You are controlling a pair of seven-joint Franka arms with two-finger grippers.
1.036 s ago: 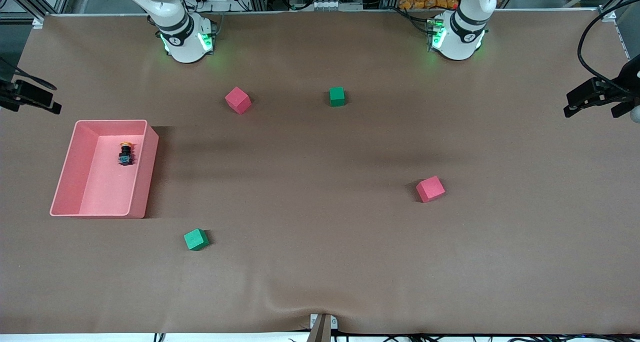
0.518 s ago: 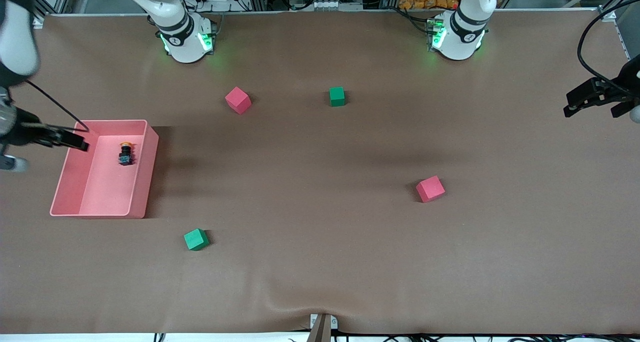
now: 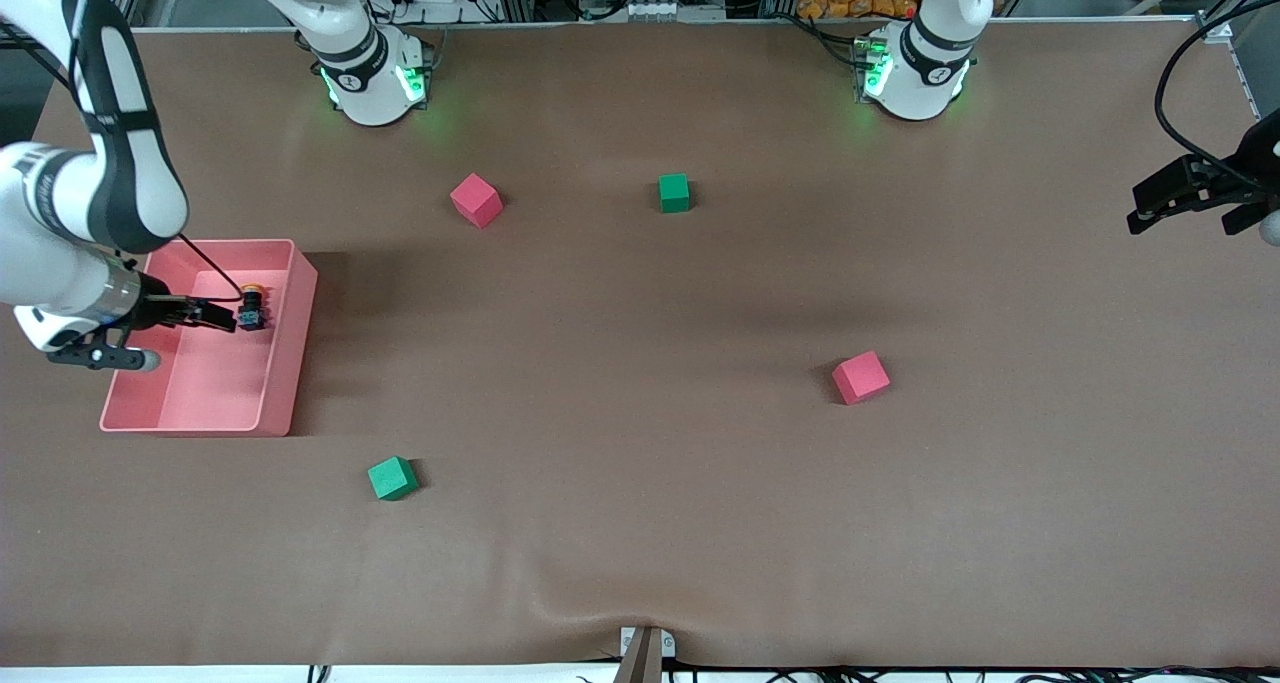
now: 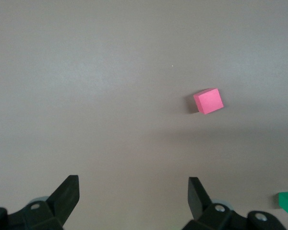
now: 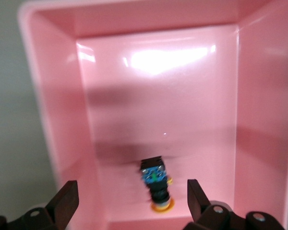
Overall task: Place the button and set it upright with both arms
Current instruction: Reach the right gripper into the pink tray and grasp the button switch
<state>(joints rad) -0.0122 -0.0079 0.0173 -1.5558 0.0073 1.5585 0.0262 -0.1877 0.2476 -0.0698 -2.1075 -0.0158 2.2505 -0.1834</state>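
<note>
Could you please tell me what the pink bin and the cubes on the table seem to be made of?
Pink bin: likely glossy moulded plastic; its floor shows bright glare and its corners are rounded. Pink cube and green cube: probably matte foam; flat colour, no shine, softened edges.

Front view: high camera facing the robot bases along the upper edge of the frame, looking steeply down over the whole counter (image 3: 640, 563).

Left wrist view: looks straight down from height onto bare counter; the left hand (image 4: 133, 199) shows at the lower edge, fingers spread. It shares a pink cube (image 4: 208, 100) (image 3: 860, 377) with the front view.

Right wrist view: close, looking down into the pink bin (image 5: 62, 143) (image 3: 300, 343); the right hand (image 5: 133, 201) sits at the lower edge, spread. Bin and button (image 5: 156, 184) (image 3: 250, 308) are shared with the front view.
</note>
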